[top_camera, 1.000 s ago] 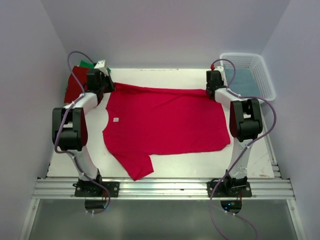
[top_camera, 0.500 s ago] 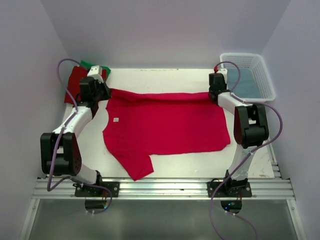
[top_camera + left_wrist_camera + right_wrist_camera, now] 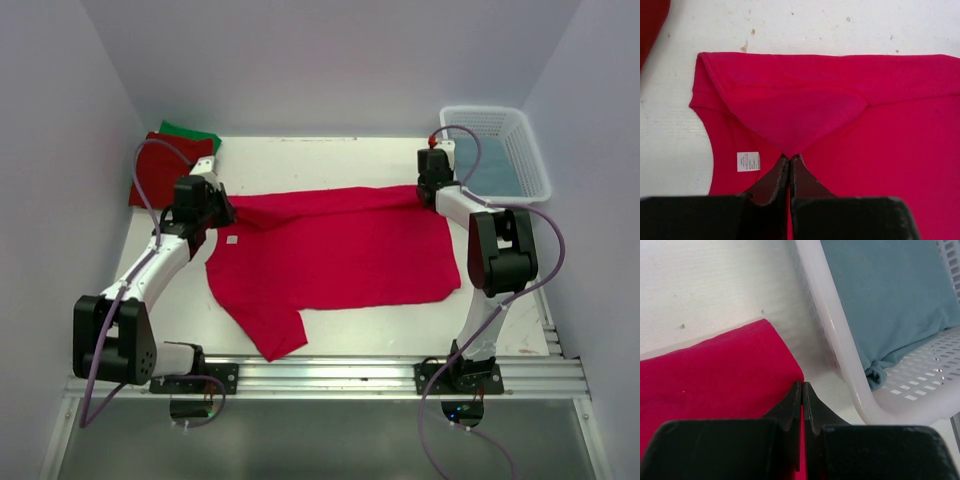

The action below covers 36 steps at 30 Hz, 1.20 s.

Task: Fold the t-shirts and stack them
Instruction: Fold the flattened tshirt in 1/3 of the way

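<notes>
Three t-shirts: one bright crimson-pink cloth t-shirt (image 3: 340, 255) spread mid-table, one folded darker red t-shirt (image 3: 153, 172) at 10 o'clock, one green t-shirt (image 3: 192, 133) showing behind it. One white latticed plastic basket (image 3: 536, 152) at 2 o'clock holds one blue-grey cloth (image 3: 490, 165). Two claws, both pinched tight on the crimson shirt's far edge: left gripper (image 3: 790, 158), right gripper (image 3: 802, 386). Since a second ago the left has dragged its corner toward 6 o'clock, folding that edge over; the right has barely shifted.
</notes>
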Each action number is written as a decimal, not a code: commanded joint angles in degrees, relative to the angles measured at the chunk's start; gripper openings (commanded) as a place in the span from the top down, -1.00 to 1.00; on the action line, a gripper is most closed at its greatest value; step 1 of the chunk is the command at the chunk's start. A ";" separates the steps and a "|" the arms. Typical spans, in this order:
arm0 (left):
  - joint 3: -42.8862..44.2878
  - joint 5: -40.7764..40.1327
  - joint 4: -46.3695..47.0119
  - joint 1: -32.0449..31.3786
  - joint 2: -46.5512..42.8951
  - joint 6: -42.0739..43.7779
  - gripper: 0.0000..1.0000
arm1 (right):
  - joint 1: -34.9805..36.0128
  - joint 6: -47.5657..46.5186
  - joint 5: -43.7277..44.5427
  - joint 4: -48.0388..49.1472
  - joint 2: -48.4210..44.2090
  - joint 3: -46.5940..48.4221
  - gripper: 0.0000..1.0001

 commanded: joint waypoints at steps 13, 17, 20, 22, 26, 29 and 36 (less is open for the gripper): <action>1.54 -13.05 -3.64 0.00 0.24 -2.66 1.00 | -0.23 3.02 1.97 -1.37 -4.83 -3.42 1.00; 0.40 -13.14 -2.94 0.00 1.12 -3.71 1.00 | -0.14 3.20 2.15 -1.46 -5.01 -4.21 1.00; 0.31 -13.84 -3.38 0.00 1.82 -3.98 1.00 | -0.14 3.47 2.06 -1.63 -4.83 -4.21 1.00; 0.49 -13.93 -3.82 0.00 2.26 -4.24 1.00 | -0.14 3.73 1.89 -1.90 -4.65 -4.39 1.00; 0.23 -15.42 -4.17 0.00 2.79 -5.03 1.00 | -0.06 4.26 1.62 -2.25 -4.30 -4.65 1.00; 0.23 -16.65 -5.05 0.00 3.23 -5.82 1.00 | -0.06 4.96 1.18 -2.78 -4.13 -5.09 1.00; -1.09 -17.45 -4.62 0.00 3.93 -7.32 1.00 | 0.56 5.66 1.18 -2.95 -4.13 -6.06 1.00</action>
